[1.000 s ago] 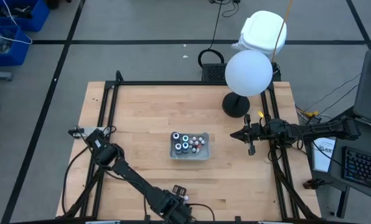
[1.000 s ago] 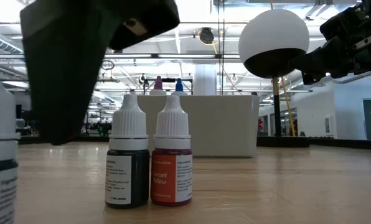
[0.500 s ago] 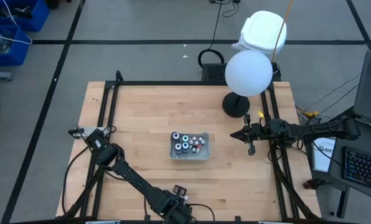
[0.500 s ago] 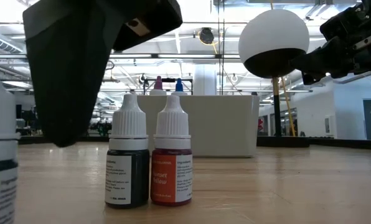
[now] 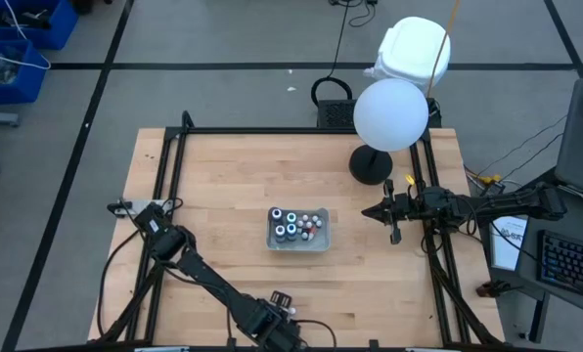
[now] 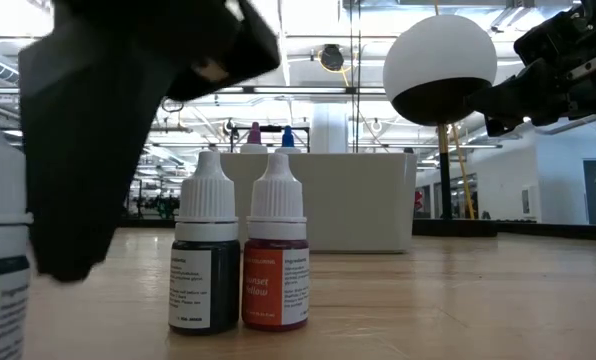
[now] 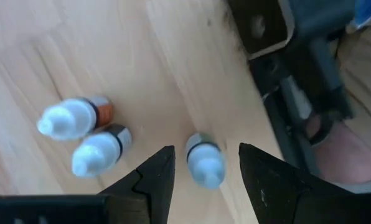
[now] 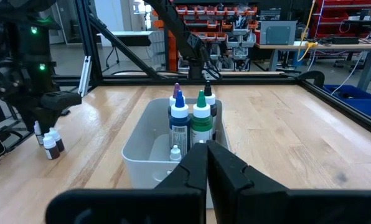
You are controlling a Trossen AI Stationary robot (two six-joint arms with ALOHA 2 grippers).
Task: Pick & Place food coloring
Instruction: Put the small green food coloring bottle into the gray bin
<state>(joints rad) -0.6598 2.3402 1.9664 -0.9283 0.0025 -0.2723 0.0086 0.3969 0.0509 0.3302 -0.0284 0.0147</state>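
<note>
— Food coloring bottles (image 7: 205, 160): where do they stand?
— Three small ones stand on the worktop (image 5: 223, 196) at its near edge; the left tool (image 7: 201, 177) hangs over them, fingers spread either side of one bottle, touching none. Two more, dark (image 6: 205, 250) and orange (image 6: 275, 250), stand side by side.
— And the rest?
— Other bottles sit in the grey tray (image 5: 298, 244) mid-worktop.
— The right tool (image 8: 205, 163)?
— Pressed together, waiting at the right edge, well apart from the tray.
</note>
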